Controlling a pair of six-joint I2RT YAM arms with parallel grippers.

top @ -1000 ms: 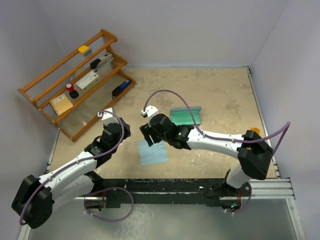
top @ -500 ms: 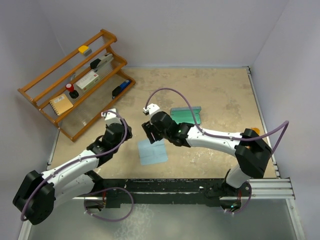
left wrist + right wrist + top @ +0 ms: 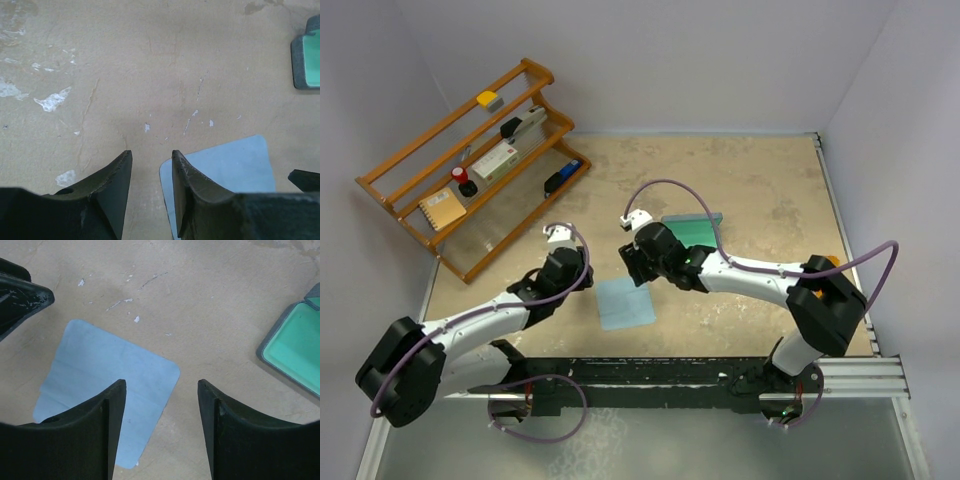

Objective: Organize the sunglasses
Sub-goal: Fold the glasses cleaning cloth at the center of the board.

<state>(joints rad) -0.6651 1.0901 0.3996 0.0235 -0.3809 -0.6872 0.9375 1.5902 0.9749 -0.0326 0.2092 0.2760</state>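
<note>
left fingers (image 3: 116, 176): slightly apart, empty, just left of cloth (image 3: 625, 303) | right fingers (image 3: 109, 416): spread, empty, over cloth | case (image 3: 692, 231): beyond cloth, right

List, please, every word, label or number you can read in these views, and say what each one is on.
None can be read.
White box on the wooden rack: it seems to carry print, but that is too small and blurred to read.
Blue cloth: no writing.
Green case: no writing visible.
</note>
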